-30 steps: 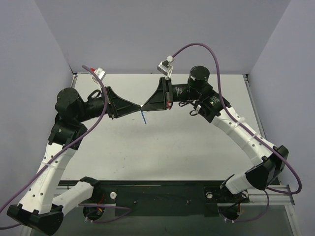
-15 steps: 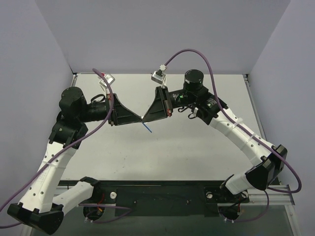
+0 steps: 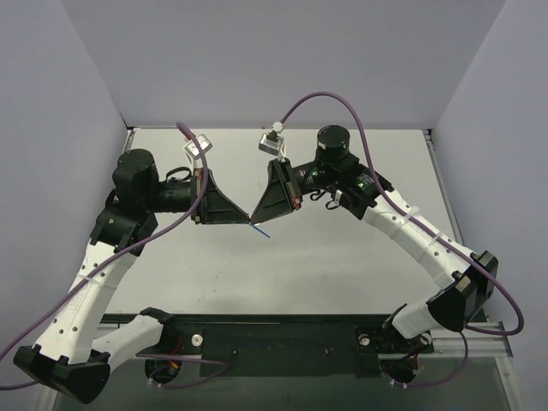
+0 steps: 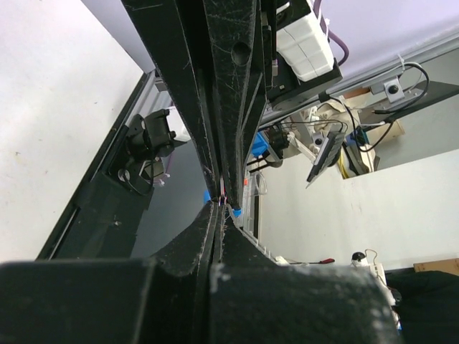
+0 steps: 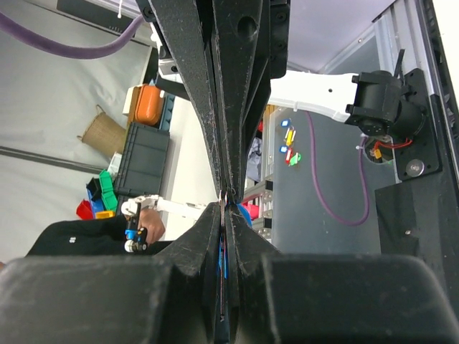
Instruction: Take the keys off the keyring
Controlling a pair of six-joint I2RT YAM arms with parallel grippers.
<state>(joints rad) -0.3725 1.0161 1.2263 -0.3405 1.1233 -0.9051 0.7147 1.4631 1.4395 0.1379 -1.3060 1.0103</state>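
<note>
Top view: left gripper (image 3: 246, 219) and right gripper (image 3: 255, 214) meet tip to tip over mid-table (image 3: 342, 257). Both sets of jaws are pressed together. Keyring (image 3: 260, 229) hangs at the junction, its blue tag slanting near-right, seemingly off the surface.

Left wrist: own jaws closed to a slit, and a sliver of tag (image 4: 206, 195) shows beside the tips. Key too small to make out. Cannot tell which pincer clamps what.

Right wrist: same slit, with the tag just right of the tips.

Progress, judged: both grips set, key apparently not yet off, separation all to do.

Surface matte white. Lilac walls (image 3: 257, 60) on three sides. Crates (image 5: 143, 165) beyond.
</note>
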